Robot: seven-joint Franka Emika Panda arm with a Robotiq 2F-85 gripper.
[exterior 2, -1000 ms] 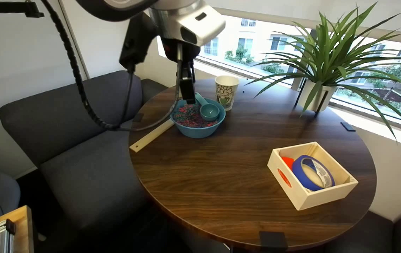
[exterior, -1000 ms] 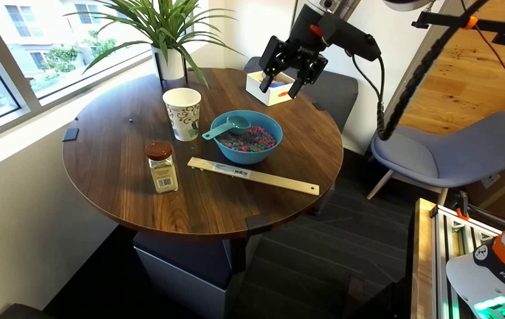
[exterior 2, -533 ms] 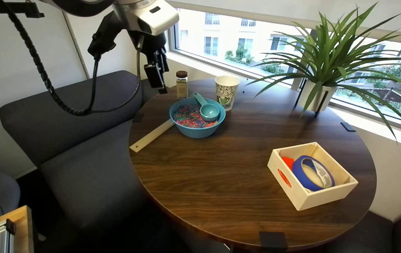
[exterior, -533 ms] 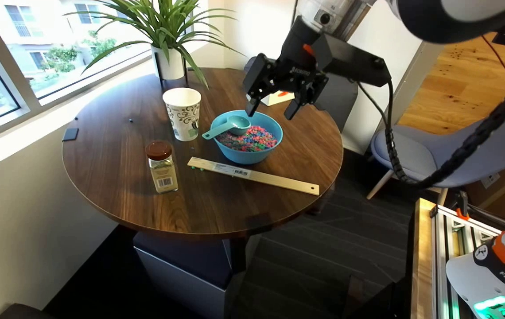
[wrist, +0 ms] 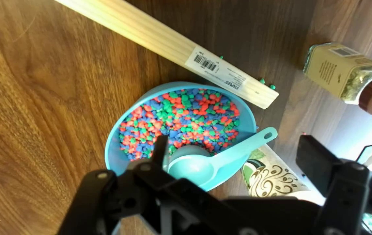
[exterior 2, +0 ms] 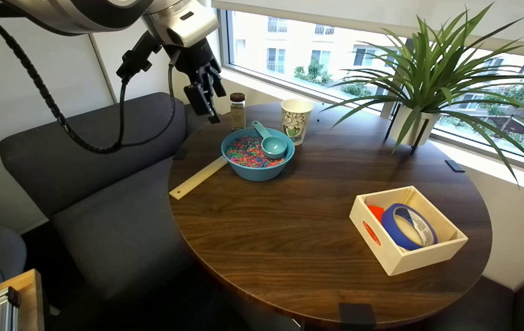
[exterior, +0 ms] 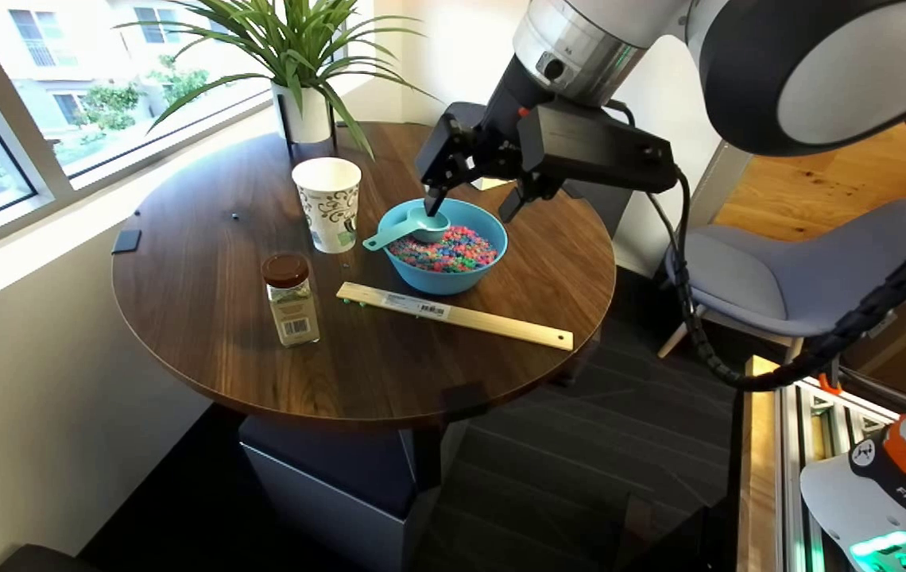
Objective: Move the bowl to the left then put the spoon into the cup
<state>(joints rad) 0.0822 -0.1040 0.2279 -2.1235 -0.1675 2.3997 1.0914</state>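
The blue bowl (exterior: 439, 281) stands on the round table with red, green and blue bits in it; it also shows in the wrist view (wrist: 247, 121). The teal spoon, a round scoop (exterior 2: 273, 146), rests in the bowl with its handle over the rim toward the cup; it also shows in the wrist view (wrist: 233, 150). The cream-white paper cup (exterior: 330, 206) stands upright beside the bowl; the gripper hides part of it in the wrist view (wrist: 271, 178). My gripper (exterior: 470, 208) is open and empty, above the bowl's level, fingers pointing down; it also shows in the wrist view (wrist: 233, 143).
A wooden ruler (exterior: 485, 322) lies close to the bowl. A brown-lidded jar (exterior: 292, 306) stands beyond the ruler's end. A wooden box (exterior 2: 377, 250) with blue tape (exterior 2: 397, 230) stands on the table. A potted plant (exterior 2: 413, 122) is by the window.
My gripper has come lower and to the left in an exterior view, and left, toward the bowl, in both its earlier placements. The bowl, spoon and cup have not moved.
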